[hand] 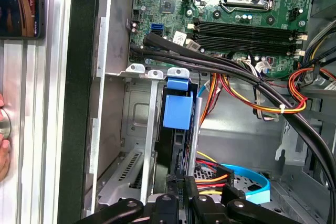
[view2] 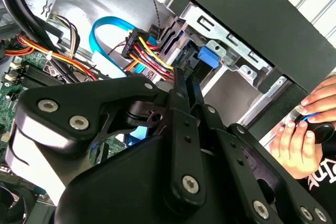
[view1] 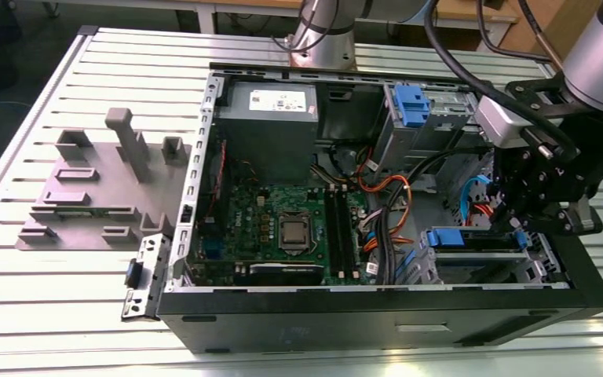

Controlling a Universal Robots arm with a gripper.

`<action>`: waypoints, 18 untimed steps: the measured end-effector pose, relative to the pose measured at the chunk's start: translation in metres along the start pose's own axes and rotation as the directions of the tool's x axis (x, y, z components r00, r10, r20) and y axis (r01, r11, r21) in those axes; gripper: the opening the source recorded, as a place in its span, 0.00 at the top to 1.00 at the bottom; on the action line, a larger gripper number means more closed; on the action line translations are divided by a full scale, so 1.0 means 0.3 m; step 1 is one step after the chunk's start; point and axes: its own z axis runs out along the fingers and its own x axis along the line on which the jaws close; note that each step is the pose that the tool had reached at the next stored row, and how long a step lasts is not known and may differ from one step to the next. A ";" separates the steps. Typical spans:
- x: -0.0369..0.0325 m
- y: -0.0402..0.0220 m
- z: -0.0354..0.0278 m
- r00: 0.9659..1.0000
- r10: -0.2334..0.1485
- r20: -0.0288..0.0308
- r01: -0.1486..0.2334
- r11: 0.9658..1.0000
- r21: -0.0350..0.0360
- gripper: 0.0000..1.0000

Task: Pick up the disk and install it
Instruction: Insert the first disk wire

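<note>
The claw [view1: 527, 212], fingers pressed together, hovers by the disk [hand: 177, 111] seated in its bay

An open black computer case [view1: 385, 310] lies on a slatted metal table [view1: 71, 298]. The green motherboard [view1: 280, 216] with its filled processor socket [view1: 293, 232] sits inside, beside the end effector. A grey power supply box [view1: 270, 110] stands at the far end of the case, well apart. Orange and red cable bundles [view1: 380, 204] run between motherboard and end effector. A grey fixture block [view1: 97, 188] rests outside the case, farthest away
</note>
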 end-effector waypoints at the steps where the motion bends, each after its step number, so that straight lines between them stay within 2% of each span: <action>1: 0.000 0.000 0.000 1.000 0.002 0.000 -0.002 1.000 0.000 0.83; 6: 0.000 0.001 0.004 1.000 0.023 -0.002 -0.023 1.000 -0.001 0.83; 18: 0.001 0.002 0.017 1.000 0.026 -0.002 -0.026 1.000 -0.001 0.83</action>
